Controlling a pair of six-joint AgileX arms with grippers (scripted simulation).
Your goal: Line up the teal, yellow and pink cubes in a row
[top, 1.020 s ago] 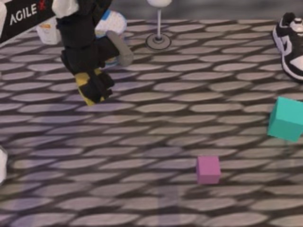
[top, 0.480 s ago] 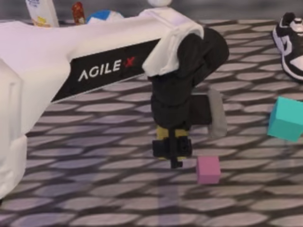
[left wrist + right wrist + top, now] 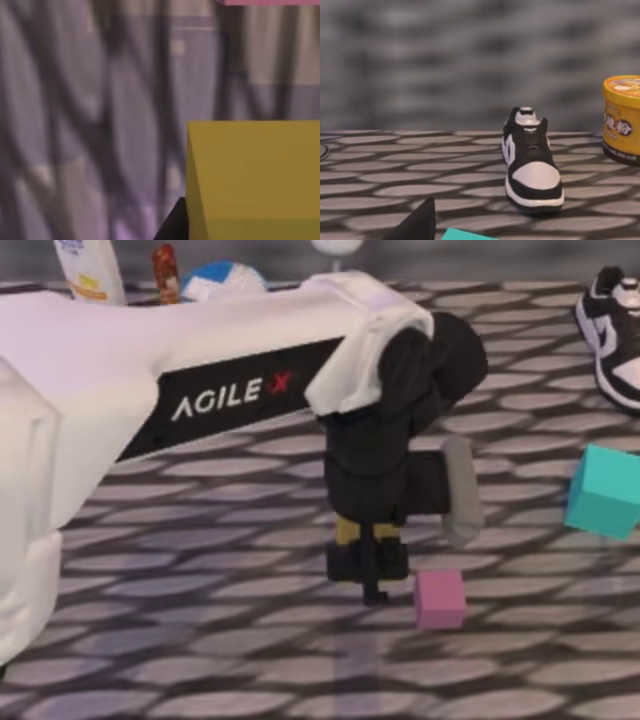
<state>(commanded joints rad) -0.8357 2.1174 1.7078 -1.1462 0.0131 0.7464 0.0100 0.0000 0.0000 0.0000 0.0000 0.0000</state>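
My left gripper [image 3: 368, 568] is shut on the yellow cube [image 3: 348, 531], which pokes out above its black fingers at the table's middle. In the left wrist view the yellow cube [image 3: 255, 175] fills the near corner, with the pink cube's [image 3: 270, 2] edge just beyond. The small pink cube [image 3: 440, 598] rests on the table just right of the gripper, a narrow gap apart. The large teal cube [image 3: 603, 492] sits tilted at the right edge. My right gripper is out of the top view; its wrist view shows a corner of the teal cube [image 3: 467, 234] close below.
A black and white shoe [image 3: 612, 330] lies at the back right, also seen as the shoe [image 3: 532, 160] beside a yellow tub [image 3: 622, 117]. A bottle [image 3: 88, 270], a red item [image 3: 168, 270] and a blue-white object [image 3: 222, 280] line the back left.
My left arm swung from the back left to the table's middle with the yellow cube, then settled slightly lower, just left of the pink cube. The pink and teal cubes stayed put.
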